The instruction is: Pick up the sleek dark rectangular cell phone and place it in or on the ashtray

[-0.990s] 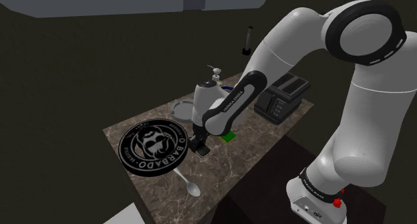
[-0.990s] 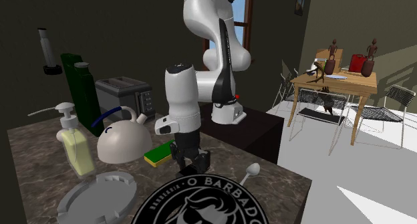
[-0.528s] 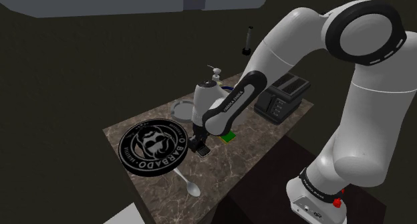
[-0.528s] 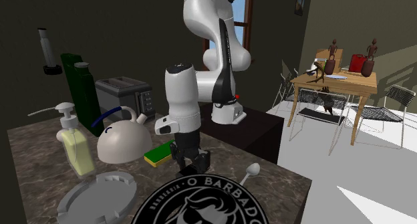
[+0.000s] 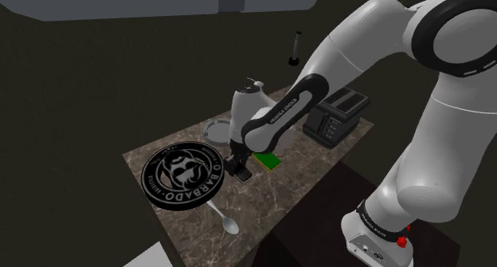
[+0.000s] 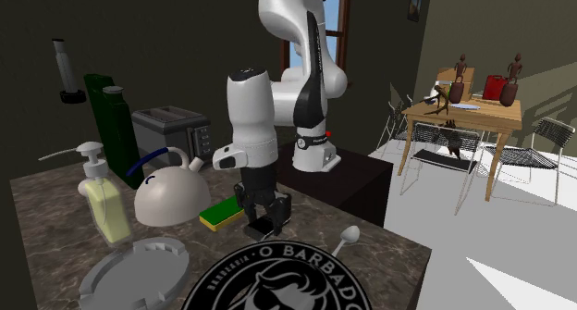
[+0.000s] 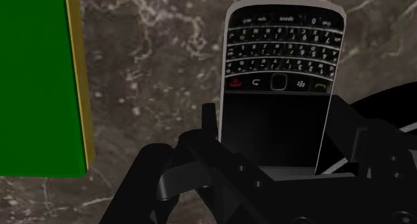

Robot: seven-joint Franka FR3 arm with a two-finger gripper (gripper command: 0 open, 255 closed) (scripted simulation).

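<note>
I read "O BARBADO" in white letters along the rim of the round black disc (image 5: 181,174) on the bench (image 5: 307,168), in both outside views. The arm (image 5: 280,114) carries "FRANKA EMIKA" on its forearm. The key marks on the cell phone (image 7: 277,89) are large enough for me to read in the wrist view.

Arm (image 6: 251,114) over the counter (image 6: 393,253)
Its jaws clasp a dark phone (image 6: 258,230) just beside the green sponge (image 6: 220,213), near the black tray (image 6: 277,282); grey ashtray (image 6: 129,273) alongside
</note>
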